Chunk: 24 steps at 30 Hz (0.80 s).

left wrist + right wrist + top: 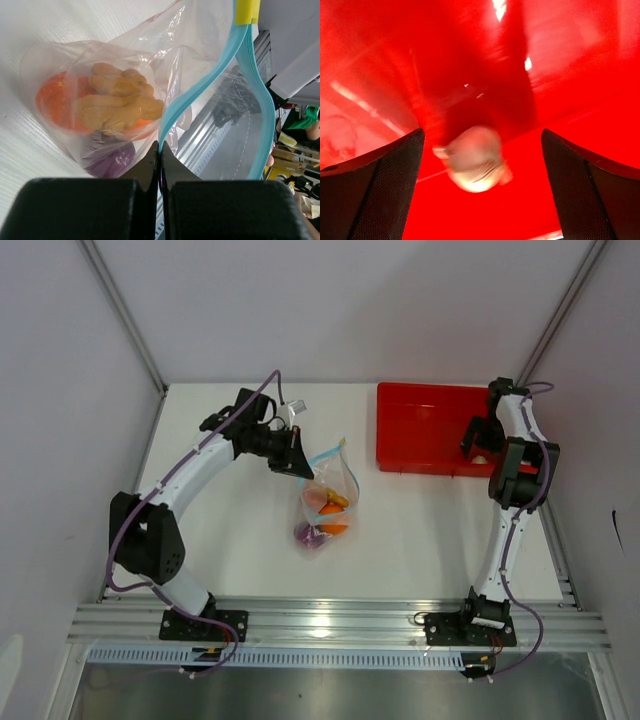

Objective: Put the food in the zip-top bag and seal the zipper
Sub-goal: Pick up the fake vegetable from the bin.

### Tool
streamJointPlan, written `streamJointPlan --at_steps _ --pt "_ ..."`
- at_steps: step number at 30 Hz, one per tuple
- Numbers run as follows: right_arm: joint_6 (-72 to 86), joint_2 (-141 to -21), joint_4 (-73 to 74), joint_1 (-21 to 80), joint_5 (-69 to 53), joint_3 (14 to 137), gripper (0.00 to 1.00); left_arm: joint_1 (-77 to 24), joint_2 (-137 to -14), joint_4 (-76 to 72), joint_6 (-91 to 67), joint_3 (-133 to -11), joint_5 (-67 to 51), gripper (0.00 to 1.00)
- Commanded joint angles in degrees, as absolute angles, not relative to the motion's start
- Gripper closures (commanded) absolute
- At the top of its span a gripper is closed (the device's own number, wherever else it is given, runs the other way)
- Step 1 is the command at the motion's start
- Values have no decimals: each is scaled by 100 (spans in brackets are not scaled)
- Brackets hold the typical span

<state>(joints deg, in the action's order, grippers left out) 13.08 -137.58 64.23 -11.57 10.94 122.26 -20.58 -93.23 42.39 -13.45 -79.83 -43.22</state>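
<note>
Pinched tight, my left gripper (160, 152) has hold of the light blue zipper strip (192, 100) at one end of the clear crinkly zip-top bag (200, 55); the two fingers meet with only plastic between them. I hold it by that edge so the mouth bows open. The two blue lips stand well apart and rejoin at a yellow slider tab (247, 11) at the far end. The bag's belly lies on the white table (420, 530). Inside are the orange ball (52, 100), the knobbly yellow chunks (117, 105) over it, and the purple-grey round piece (112, 162) below. My right gripper (481, 134) hovers wide open in the red plastic tray (420, 420), a finger on either side of the small whitish piece (476, 160), which lies blurred on the tray floor, ungripped. I judge it food still to fetch, so sealing waits.
</note>
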Motion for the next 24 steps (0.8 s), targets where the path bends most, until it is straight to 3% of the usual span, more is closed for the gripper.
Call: streamJointPlan --at_steps 1,16,21,23,24 --pt "1441 -13579 6232 -1028 870 12059 0 -2004 -9369 4342 -1160 -8288 -4456 99" --pt "1389 -13228 6073 -932 914 11189 3 -2004 -9325 4342 -1256 -8140 -4517 99" --pt "1397 -13105 5941 -888 1002 10899 13 -2004 -9237 4184 -1380 -8007 -4526 99" --pt "1424 -13096 5941 -888 984 10890 23 -2004 -9202 4184 -1389 -7963 -4491 100" --pt "1441 -13087 5933 -888 984 10890 33 -2004 -9193 4157 -1415 -7945 -4491 99"
